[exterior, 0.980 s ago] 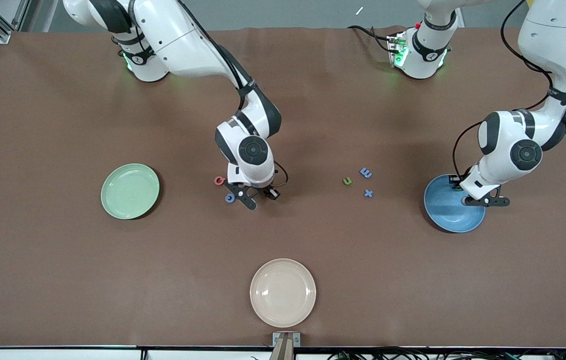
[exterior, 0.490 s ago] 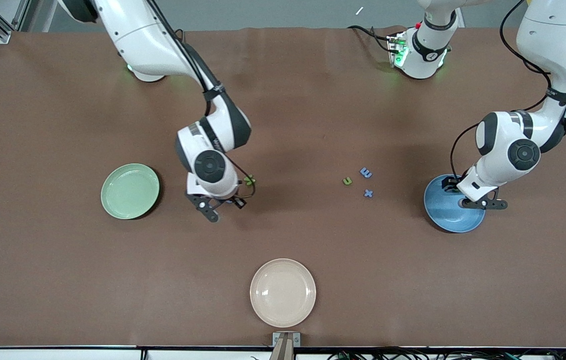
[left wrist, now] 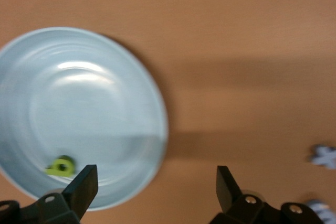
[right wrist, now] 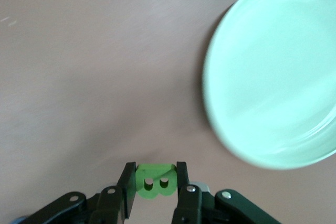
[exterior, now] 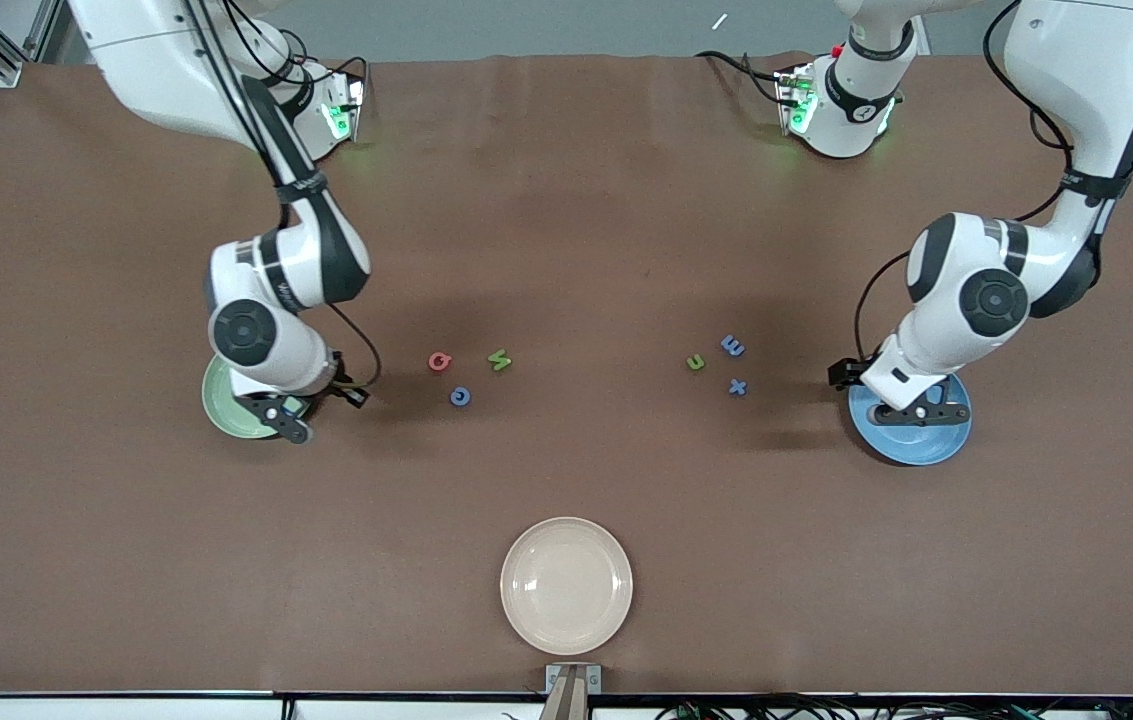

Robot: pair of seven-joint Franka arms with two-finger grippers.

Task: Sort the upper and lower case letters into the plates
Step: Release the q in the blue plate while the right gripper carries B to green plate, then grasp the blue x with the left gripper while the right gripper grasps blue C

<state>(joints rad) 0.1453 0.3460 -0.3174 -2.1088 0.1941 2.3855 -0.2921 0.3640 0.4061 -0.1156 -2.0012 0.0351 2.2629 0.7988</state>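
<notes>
My right gripper point(exterior: 284, 412) hangs over the rim of the pale green plate point(exterior: 219, 405), shut on a green letter B point(right wrist: 153, 181). In the right wrist view the pale green plate point(right wrist: 273, 77) lies bare beside the gripper point(right wrist: 153, 183). My left gripper point(exterior: 912, 411) stands open over the blue plate point(exterior: 929, 443). One green letter point(left wrist: 60, 167) lies in the blue plate point(left wrist: 105, 129), near the open left gripper point(left wrist: 156, 182). On the table lie a red letter point(exterior: 439, 361), a green letter point(exterior: 499, 359) and a blue letter point(exterior: 460, 397).
Toward the left arm's end lie a green letter point(exterior: 695, 362) and two blue letters point(exterior: 732, 346) point(exterior: 738, 386). A cream plate point(exterior: 566, 585) sits nearest the front camera at mid-table. Cables trail near both robot bases.
My right arm carried the green letter from the middle cluster to the pale green plate. My left gripper opened over the blue plate, and a green letter now lies in that plate.
</notes>
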